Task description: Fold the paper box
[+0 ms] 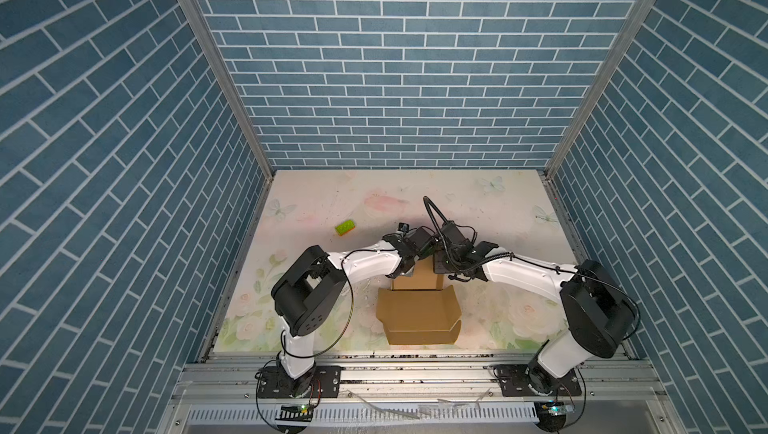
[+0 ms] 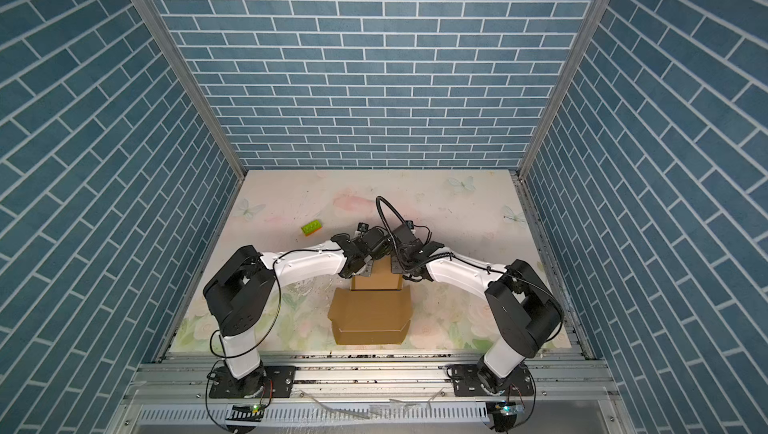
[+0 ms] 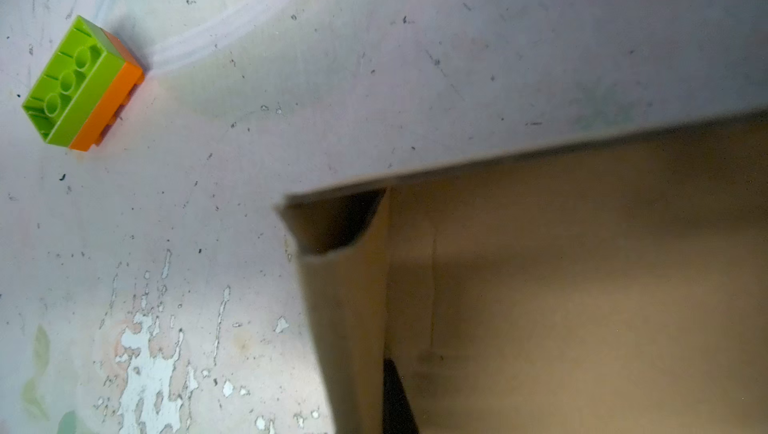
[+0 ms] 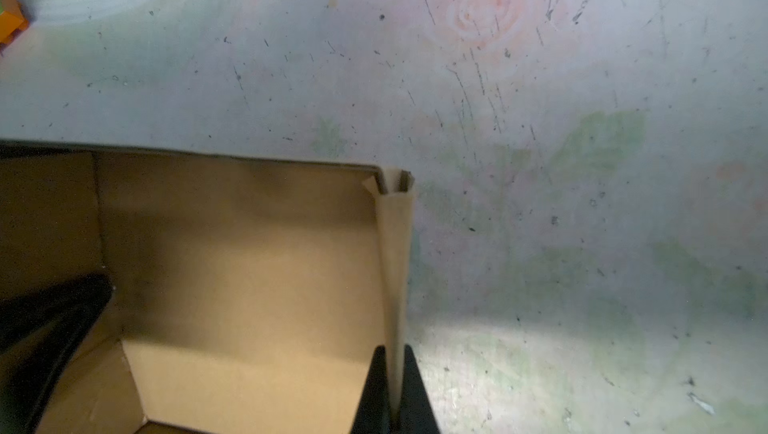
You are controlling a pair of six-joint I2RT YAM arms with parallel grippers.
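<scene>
Side-wall step: left jaws and right jaws each clamp a box [image 1: 417, 315] wall. Next, likely: seat both walls, then lid.

Two white-shelled robot arms [image 1: 365, 263] with black joint housings [image 1: 307, 299] are shown; black cables [image 1: 428, 212] are looped behind the jaws.
</scene>
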